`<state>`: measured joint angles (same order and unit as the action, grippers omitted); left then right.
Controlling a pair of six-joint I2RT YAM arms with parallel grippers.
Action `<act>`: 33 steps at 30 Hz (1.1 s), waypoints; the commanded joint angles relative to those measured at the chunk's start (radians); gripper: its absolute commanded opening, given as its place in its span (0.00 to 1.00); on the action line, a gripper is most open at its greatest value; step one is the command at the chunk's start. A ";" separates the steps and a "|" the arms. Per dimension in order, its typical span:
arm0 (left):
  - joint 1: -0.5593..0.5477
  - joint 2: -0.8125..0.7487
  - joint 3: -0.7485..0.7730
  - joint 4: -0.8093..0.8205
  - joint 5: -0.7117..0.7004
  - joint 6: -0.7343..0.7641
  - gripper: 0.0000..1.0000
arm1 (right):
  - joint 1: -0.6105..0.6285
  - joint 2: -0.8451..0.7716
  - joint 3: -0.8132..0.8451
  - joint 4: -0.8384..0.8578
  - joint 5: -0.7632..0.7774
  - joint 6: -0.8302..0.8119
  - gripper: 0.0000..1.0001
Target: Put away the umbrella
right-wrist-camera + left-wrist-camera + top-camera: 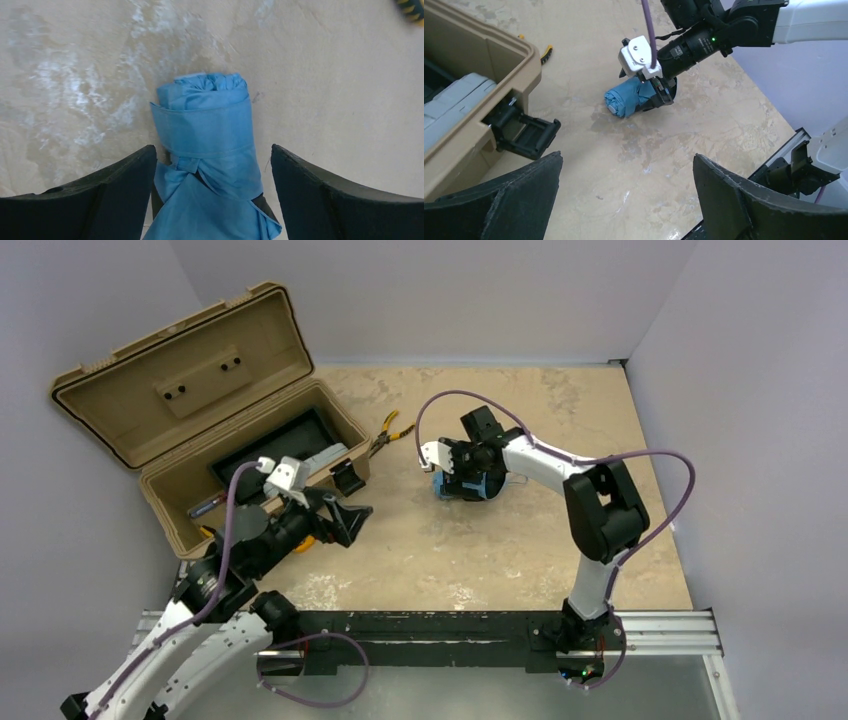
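Mottled beige tabletop (480, 550) boxed in by plain pale walls (430, 290), open tan toolbox (200, 390) back-left with yellow-handled pliers (388, 433) just beside it, and loads of bare surface in the middle and out to the right edge. The umbrella (205, 125) lies mid-table as a tight sky-blue roll, strap wrapped round it, looser fabric bunched at my wrist end. My right pincer (212, 150) straddles it with its jaws apart, not squeezing, and my left pincer (627, 156) hangs spread wide near the toolbox, holding nothing.
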<state>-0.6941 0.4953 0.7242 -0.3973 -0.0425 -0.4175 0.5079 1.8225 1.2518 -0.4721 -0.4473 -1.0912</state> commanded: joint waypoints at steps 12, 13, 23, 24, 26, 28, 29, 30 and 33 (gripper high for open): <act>0.002 -0.252 -0.069 -0.153 0.003 -0.136 1.00 | -0.159 -0.113 -0.029 0.239 0.263 0.864 0.18; 0.002 -0.255 -0.070 -0.154 0.006 -0.144 1.00 | -0.190 -0.117 -0.026 0.252 0.253 0.933 0.13; 0.002 -0.336 -0.112 -0.170 0.023 -0.221 1.00 | -0.238 -0.103 0.052 0.304 0.368 1.380 0.10; 0.002 -0.343 -0.115 -0.174 0.023 -0.227 1.00 | -0.238 -0.092 0.069 0.291 0.364 1.395 0.10; 0.002 -0.353 -0.119 -0.182 0.021 -0.233 1.00 | -0.238 -0.082 0.084 0.282 0.329 1.401 0.13; 0.002 -0.354 -0.120 -0.183 0.022 -0.238 1.00 | -0.238 -0.081 0.082 0.293 0.298 1.391 0.26; 0.001 -0.352 -0.116 -0.182 0.023 -0.238 1.00 | -0.238 -0.083 0.084 0.294 0.275 1.370 0.40; 0.002 -0.346 -0.113 -0.181 0.026 -0.238 1.00 | -0.238 -0.086 0.088 0.291 0.269 1.341 0.53; 0.002 -0.319 -0.083 -0.184 0.037 -0.223 1.00 | -0.247 -0.149 0.090 0.245 0.298 1.209 0.87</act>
<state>-0.6941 0.1509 0.6086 -0.5900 -0.0299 -0.6361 0.2684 1.7489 1.2945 -0.2371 -0.1429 0.2291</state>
